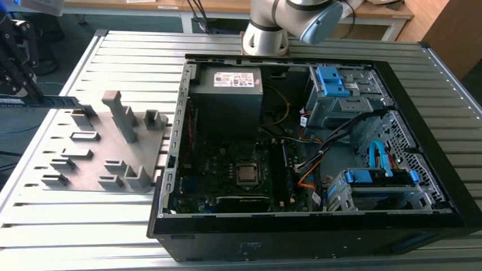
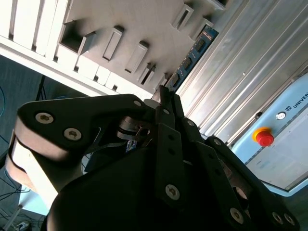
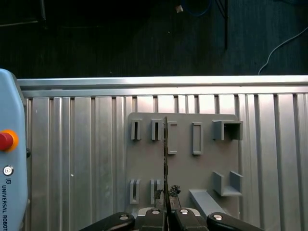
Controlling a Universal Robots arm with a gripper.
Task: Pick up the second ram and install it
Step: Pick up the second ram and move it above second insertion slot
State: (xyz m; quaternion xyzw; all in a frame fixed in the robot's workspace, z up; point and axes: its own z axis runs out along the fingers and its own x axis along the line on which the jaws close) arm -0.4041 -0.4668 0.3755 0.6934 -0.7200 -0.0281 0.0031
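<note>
My gripper (image 1: 29, 97) hangs at the exterior view's far left, shut on the second ram (image 1: 58, 102), a slim blue-green stick that juts out level toward the gray holder plate (image 1: 105, 164). The stick is lifted clear above the plate's far edge. In the first wrist view the ram (image 3: 165, 159) shows edge-on, a thin dark line rising from between my fingertips (image 3: 166, 212) over the plate's slotted blocks (image 3: 183, 154). In the second wrist view the ram (image 2: 193, 52) reaches out past the dark fingers (image 2: 166, 103), its black chips visible.
An open computer case (image 1: 169, 169) lies on the slatted metal table (image 1: 75, 226), right of the holder plate, with the motherboard and processor socket (image 1: 247, 173) exposed. The arm's base (image 1: 263, 31) stands behind it. A pendant with a red stop button (image 3: 6, 140) lies beside the plate.
</note>
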